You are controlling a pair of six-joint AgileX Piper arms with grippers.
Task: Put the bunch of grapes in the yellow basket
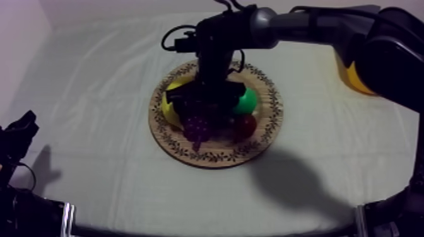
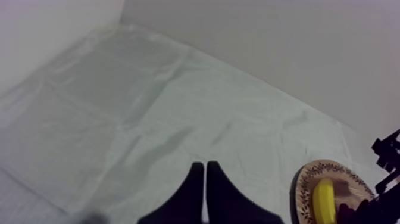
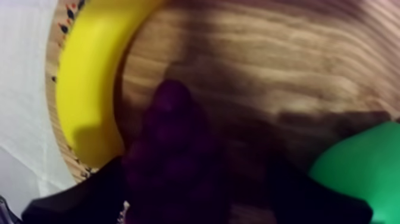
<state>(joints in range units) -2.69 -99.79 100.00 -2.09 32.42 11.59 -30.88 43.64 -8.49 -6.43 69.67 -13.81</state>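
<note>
The bunch of grapes (image 1: 197, 126), dark purple, lies on the round wooden board (image 1: 265, 135) between a banana (image 1: 168, 104) and a small red fruit (image 1: 245, 125). My right gripper (image 1: 203, 108) is down over the grapes. In the right wrist view the grapes (image 3: 172, 143) sit between its black fingers (image 3: 77, 202), which stand apart on either side, so the right gripper (image 3: 193, 179) is open. The yellow basket (image 1: 349, 74) stands at the right, partly behind the right arm. My left gripper (image 2: 205, 176) is shut on nothing and rests low at the left (image 1: 19, 129).
A round green thing (image 1: 248, 99) lies on the board beside the right gripper and near its finger (image 3: 357, 167). The banana (image 3: 89, 89) curves along the board's rim (image 3: 59, 36). The board (image 2: 309, 184) and banana (image 2: 323, 199) show beyond the left gripper. Bare cloth surrounds the board.
</note>
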